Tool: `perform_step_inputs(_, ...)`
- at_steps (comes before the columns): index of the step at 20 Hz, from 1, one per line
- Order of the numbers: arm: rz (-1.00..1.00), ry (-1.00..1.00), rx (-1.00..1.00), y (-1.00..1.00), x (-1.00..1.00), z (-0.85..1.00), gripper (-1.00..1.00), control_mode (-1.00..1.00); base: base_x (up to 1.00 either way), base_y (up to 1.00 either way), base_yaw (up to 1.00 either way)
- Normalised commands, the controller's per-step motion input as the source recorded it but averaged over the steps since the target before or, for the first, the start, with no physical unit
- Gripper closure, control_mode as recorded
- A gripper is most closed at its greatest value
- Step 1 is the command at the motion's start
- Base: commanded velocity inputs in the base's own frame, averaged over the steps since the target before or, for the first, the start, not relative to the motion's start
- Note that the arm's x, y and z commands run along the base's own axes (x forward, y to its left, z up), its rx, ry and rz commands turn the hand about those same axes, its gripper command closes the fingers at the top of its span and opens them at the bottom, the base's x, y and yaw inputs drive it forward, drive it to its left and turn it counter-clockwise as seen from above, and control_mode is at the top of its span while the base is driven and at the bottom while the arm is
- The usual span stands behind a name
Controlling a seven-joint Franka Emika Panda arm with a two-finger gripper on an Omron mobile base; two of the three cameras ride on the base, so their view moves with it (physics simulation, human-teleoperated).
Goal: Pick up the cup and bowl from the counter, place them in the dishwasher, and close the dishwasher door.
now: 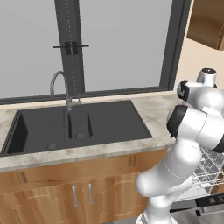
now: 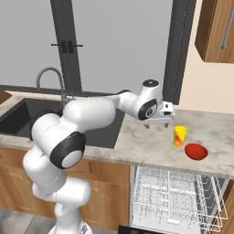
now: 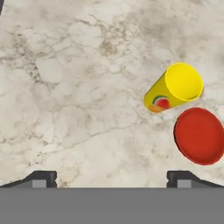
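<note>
The yellow cup (image 2: 180,136) stands upright on the marble counter (image 2: 146,141), with the red bowl (image 2: 196,151) just to its right and nearer the front edge. My gripper (image 2: 157,124) hangs open above the counter a short way left of the cup, touching nothing. From the hand view, the cup (image 3: 174,87) and the bowl (image 3: 199,135) lie to the right, and the gripper (image 3: 112,178) has bare counter (image 3: 78,87) between its wide-apart fingertips. Below the counter the dishwasher's white wire rack (image 2: 176,196) is pulled out. The dishwasher door is at the bottom edge (image 2: 132,229).
A black double sink (image 1: 74,124) with a curved tap (image 1: 59,85) lies left of the arm. Wooden cabinet doors (image 1: 83,197) run beneath it. A wall cabinet (image 2: 215,29) hangs at the upper right. The window (image 1: 118,43) backs the counter.
</note>
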Motion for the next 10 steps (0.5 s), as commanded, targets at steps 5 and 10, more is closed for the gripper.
perform_step_inputs(5, 0.00, 0.00, 0.00, -0.26, 0.19, -0.24, -1.00, -1.00, 0.00, 0.00, 0.00)
perform_step_inputs(10, 0.00, 0.00, -0.01, -0.29, 0.35, -0.16, -1.00, -1.00, 0.00, 0.00, 0.00)
